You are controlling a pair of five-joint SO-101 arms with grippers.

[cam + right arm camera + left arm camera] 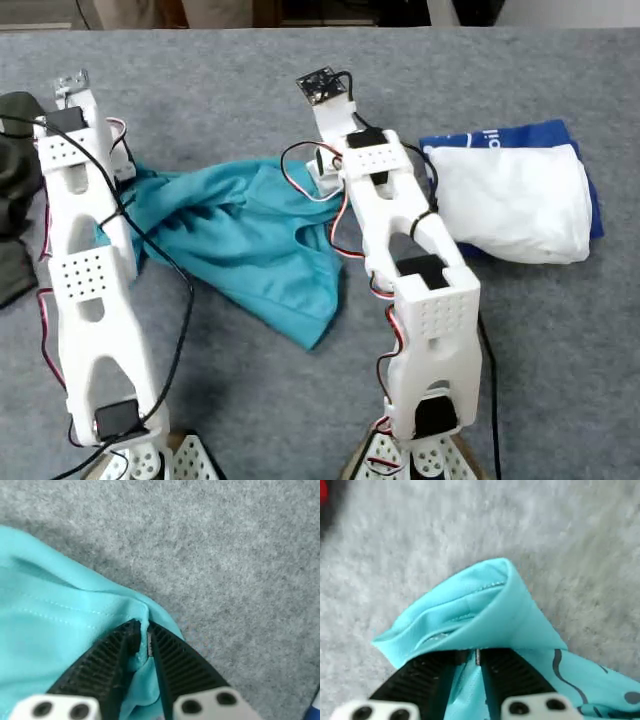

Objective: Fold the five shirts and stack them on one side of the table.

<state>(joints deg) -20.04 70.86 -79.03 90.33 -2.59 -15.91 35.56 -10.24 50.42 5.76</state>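
Teal shirt (240,240): crumpled mid-tabletop (560,330) between both arms, one corner pointing toward the near side. Left tool (477,655): clamped on a folded hem of it. Right tool (143,632): pinched tight on another edge. White shirt (515,200): folded, lying on a blue shirt (545,134) at the right, with bare grey surface beyond and in front. Dark cloth (15,200): cut off at the left edge, kind unclear. Arms hide parts of the teal shirt.

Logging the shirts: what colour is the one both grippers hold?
The shirt is teal; the high view shows it best.
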